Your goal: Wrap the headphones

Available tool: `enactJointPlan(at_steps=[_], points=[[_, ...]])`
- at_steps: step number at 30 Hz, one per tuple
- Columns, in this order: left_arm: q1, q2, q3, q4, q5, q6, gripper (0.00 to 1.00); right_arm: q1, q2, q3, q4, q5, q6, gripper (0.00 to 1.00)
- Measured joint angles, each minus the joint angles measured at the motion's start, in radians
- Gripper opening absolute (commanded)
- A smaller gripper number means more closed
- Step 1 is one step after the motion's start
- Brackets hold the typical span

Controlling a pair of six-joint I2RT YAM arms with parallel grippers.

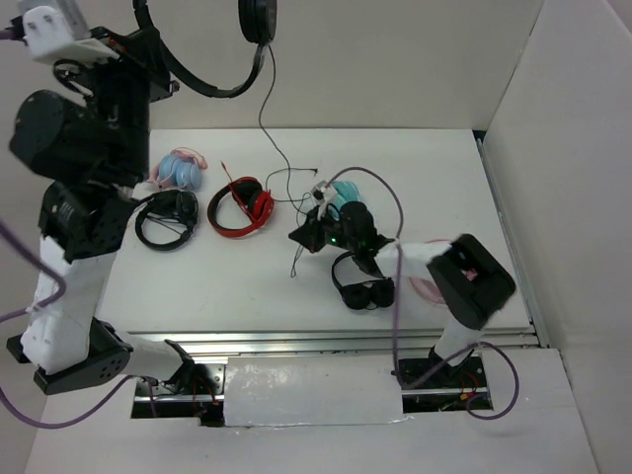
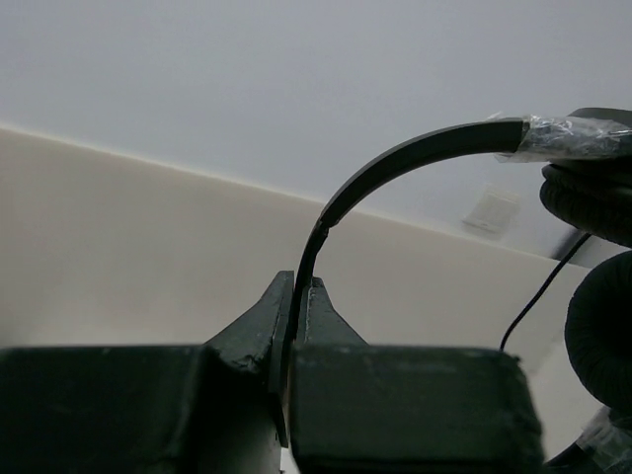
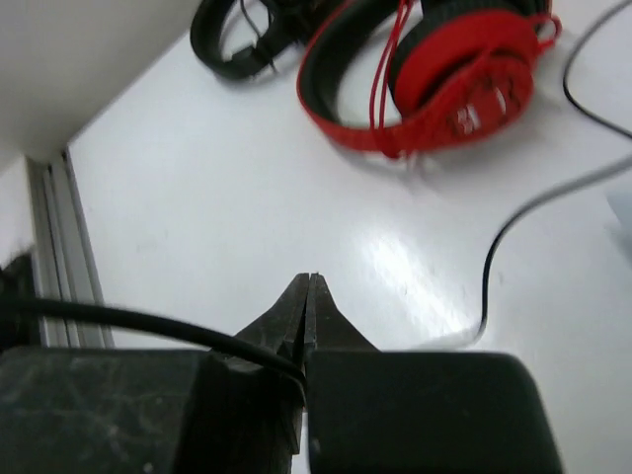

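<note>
While our left end effector (image 2: pixel 296 306) clamps the headphones (image 1: pixel 257 22) by the headband high above the red pair (image 1: pixel 242 207) and our right end effector (image 3: pixel 308 296) pinches their cable (image 3: pixel 118 316) beside it, we judge no loops wound yet.

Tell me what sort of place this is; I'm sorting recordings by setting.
Probably a robot lab workcell, not a home: a white table walled by plain panels, with several headsets laid out as props, like the red pair.
</note>
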Motion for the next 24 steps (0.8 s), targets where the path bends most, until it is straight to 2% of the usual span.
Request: enactJointPlan(at_steps=[5, 8, 12, 17, 24], points=[[0.015, 0.102, -0.051, 0.079, -0.217, 0.042, 0.0, 0.061, -0.415, -0.193, -0.223, 0.203, -0.063, 0.0], [0.033, 0.185, -0.1, 0.085, -0.309, 0.05, 0.0, 0.146, -0.623, -0.19, -0.418, 0.374, -0.101, 0.0], [0.054, 0.211, -0.277, 0.094, -0.348, 0.065, 0.0, 0.208, -0.806, -0.145, -0.684, 0.546, -0.149, 0.0], [0.082, 0.197, -0.489, 0.119, -0.315, 0.038, 0.0, 0.245, -0.897, 0.027, -0.93, 0.731, -0.236, 0.0], [0.103, 0.155, -0.698, 0.158, -0.164, -0.029, 0.0, 0.298, -0.853, 0.283, -1.02, 0.834, -0.42, 0.0]])
